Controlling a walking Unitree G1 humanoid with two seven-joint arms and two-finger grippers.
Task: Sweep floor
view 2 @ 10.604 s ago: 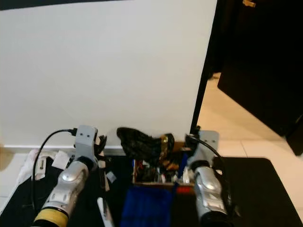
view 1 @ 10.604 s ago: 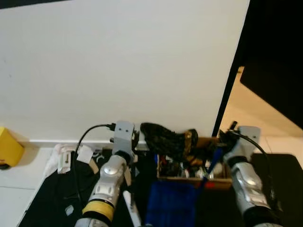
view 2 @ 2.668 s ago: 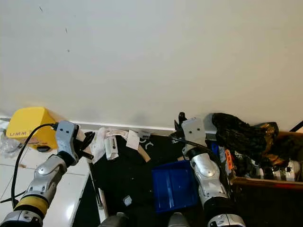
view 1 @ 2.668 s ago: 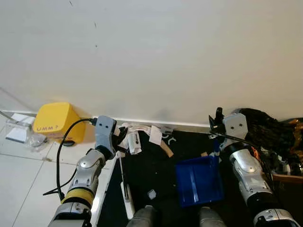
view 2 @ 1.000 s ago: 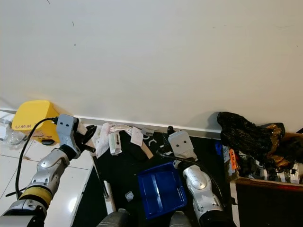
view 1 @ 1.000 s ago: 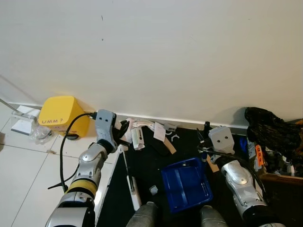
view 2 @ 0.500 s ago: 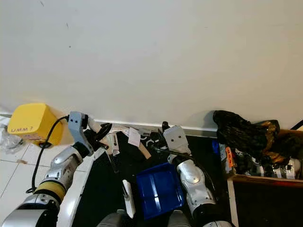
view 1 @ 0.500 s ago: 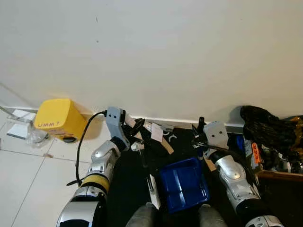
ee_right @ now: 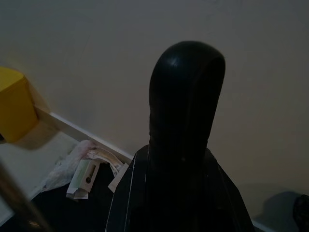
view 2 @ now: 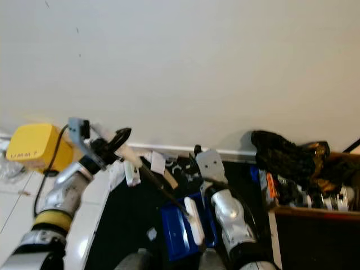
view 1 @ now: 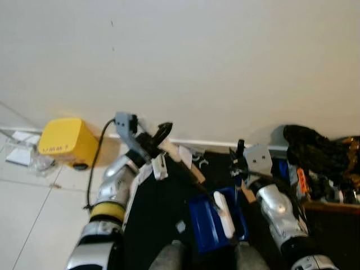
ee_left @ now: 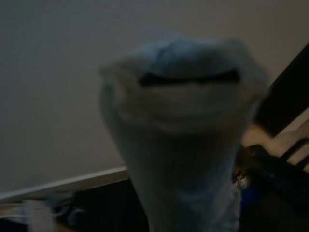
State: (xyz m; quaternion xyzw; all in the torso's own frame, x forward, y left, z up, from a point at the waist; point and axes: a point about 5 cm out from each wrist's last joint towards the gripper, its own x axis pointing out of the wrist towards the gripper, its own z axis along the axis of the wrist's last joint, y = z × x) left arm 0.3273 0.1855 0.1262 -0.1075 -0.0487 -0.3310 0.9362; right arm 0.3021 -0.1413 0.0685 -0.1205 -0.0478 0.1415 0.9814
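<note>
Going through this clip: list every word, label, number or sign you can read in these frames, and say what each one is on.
"UMM" followed by a blurred mark: dark lettering on the side of the yellow plastic box against the wall; legible only roughly.
Orange tag among the clutter by the crumpled black bag: any print too small and blurred to read.
White paper scraps and packets on the black mat: no readable text.

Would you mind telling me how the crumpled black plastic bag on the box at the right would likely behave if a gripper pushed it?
The black plastic bag looks creased and slumped, so it would probably crumple, not slide as one piece. It seems thin, so likely light. Its glossy folds suggest it may slip between fingers.
</note>
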